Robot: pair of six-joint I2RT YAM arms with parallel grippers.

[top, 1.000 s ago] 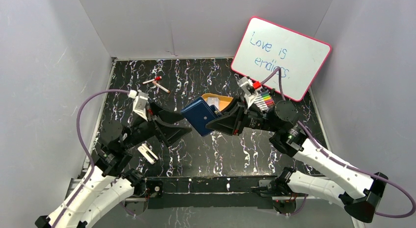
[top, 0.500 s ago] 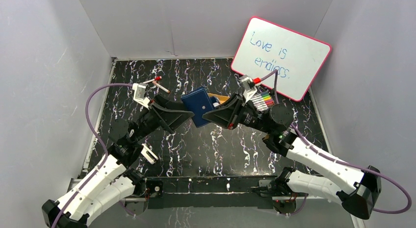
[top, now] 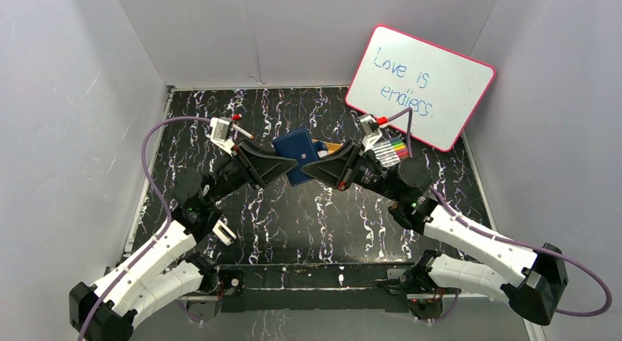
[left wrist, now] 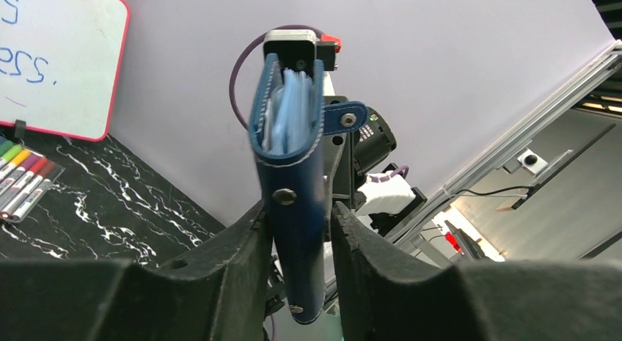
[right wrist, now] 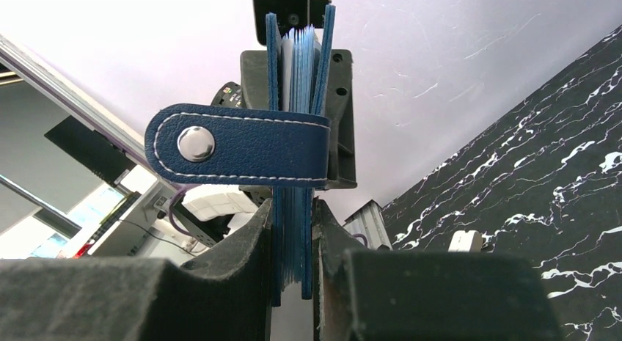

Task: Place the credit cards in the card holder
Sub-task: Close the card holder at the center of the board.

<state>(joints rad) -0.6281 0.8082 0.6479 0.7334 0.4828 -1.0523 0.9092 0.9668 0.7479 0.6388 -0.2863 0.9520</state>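
The navy card holder hangs in the air over the back middle of the table, folded and standing on edge. My right gripper is shut on one edge of it, both fingers flat against the covers. My left gripper comes in from the opposite side and is closing round the spine end. The snap tab sticks out unfastened. Pale sheets show between the covers; I cannot tell cards from sleeves. No loose credit cards are plainly in view.
An orange tray sits mostly hidden behind the holder. A whiteboard leans at the back right with a pack of markers below it. A red-capped pen lies back left. A small white piece lies by the left arm.
My left arm reached forward and right to the holder, and its wide-open jaws began closing round it. The right arm carried the holder a little back.
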